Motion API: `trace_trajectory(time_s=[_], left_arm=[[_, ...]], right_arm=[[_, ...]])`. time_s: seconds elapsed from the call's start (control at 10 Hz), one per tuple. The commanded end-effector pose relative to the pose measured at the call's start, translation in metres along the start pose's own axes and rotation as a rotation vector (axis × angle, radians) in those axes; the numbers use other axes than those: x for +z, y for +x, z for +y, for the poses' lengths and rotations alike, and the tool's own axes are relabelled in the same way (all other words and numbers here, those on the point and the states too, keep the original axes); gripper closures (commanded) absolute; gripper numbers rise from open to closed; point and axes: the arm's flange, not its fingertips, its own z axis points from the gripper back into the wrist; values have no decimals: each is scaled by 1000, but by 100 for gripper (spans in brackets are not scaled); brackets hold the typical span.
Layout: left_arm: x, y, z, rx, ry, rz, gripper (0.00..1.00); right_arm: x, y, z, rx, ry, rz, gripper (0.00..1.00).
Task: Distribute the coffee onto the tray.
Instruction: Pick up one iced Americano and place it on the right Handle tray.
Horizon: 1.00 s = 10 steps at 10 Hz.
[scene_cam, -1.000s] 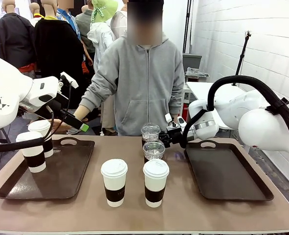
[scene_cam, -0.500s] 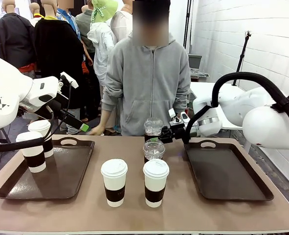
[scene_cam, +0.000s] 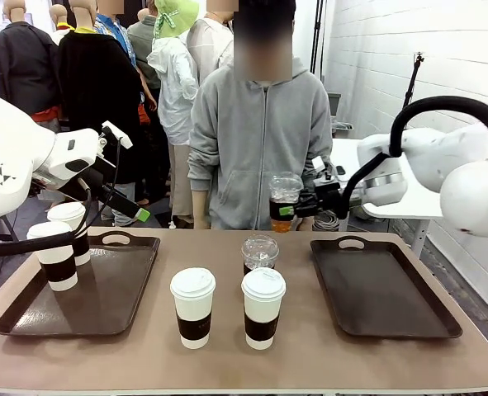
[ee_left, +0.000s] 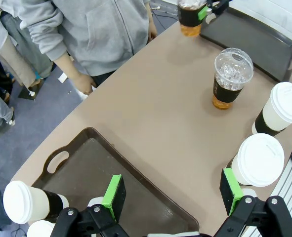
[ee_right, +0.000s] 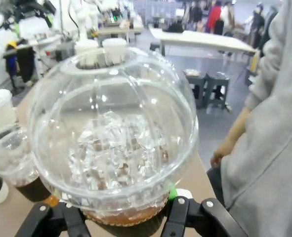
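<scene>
The right tool (scene_cam: 289, 208) squeezes one clear iced coffee cup (scene_cam: 284, 196) and holds it high above the surface (scene_cam: 227, 363), likely to carry it to the right tray (scene_cam: 384, 289), while the left tool (ee_left: 173, 193) hangs open.

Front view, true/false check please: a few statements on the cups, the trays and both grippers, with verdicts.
1. The right gripper holds a clear plastic dome-lidded cup of brown liquid above the brown table. True.
2. All four tall white paper cups with dark brown sleeves stand on the table. False: two stand on the dark brown left-hand tray, two on the table.
3. The left gripper is shut on a paper cup. False: it is open, holding nothing.
4. A second clear dome-lidded cup stands on the table behind the two paper cups there. True.
</scene>
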Motion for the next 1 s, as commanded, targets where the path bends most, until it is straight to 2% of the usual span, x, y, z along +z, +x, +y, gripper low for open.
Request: trace_trajectory(time_s=[0.0,0.2,0.4,0.5,0.6,0.9], left_arm=[[0,-1,2,3,-5,-2,0],[0,-1,2,3,-5,-2,0],[0,-1,2,3,-5,-2,0],[0,-1,2,3,-5,-2,0],[0,-1,2,3,-5,-2,0],[0,-1,2,3,-5,-2,0]], right_arm=[[38,2,31,-11,-19,42,38],[68,-7,49,2,-55,75,38],[78,-17,61,-11,-58,91,38],[74,-17,62,-20,-52,96,38],[85,-22,49,-24,-68,96,38],[85,-22,49,-24,-68,96,38]])
